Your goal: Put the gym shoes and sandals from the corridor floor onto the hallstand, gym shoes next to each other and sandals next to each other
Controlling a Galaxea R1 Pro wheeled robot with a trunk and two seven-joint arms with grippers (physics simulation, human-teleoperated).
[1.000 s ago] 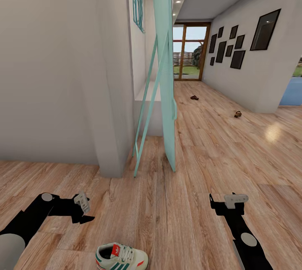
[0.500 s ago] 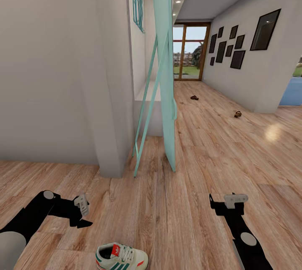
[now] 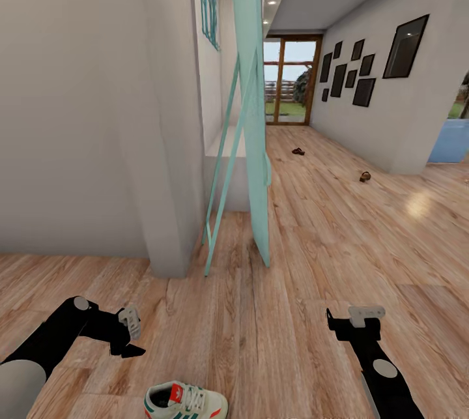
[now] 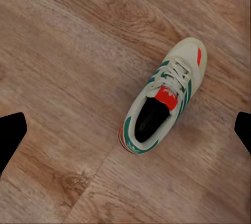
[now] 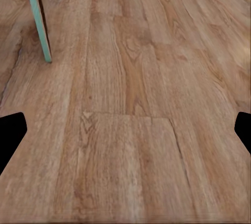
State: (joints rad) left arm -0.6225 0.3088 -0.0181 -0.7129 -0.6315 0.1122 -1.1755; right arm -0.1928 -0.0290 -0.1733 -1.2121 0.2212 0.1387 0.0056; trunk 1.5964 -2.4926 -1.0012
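Change: my left gripper (image 3: 130,334) has dropped nearer the gym shoe (image 3: 185,401), jaws spread wide, empty.
Meaning: I judge a pickup is close.
Right gripper (image 3: 365,318): wide, idle.
Sandals: two (image 3: 298,151) (image 3: 365,176) far down the corridor floor (image 3: 312,249).
Obstacle: teal leaning panel (image 3: 253,119), mid-corridor.

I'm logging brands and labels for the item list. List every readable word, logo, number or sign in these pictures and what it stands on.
No readable text anywhere.
Gym shoe: the red-orange tongue tab carries a small white mark, too blurred to read.
Dark wall frames: no legible print or lettering.
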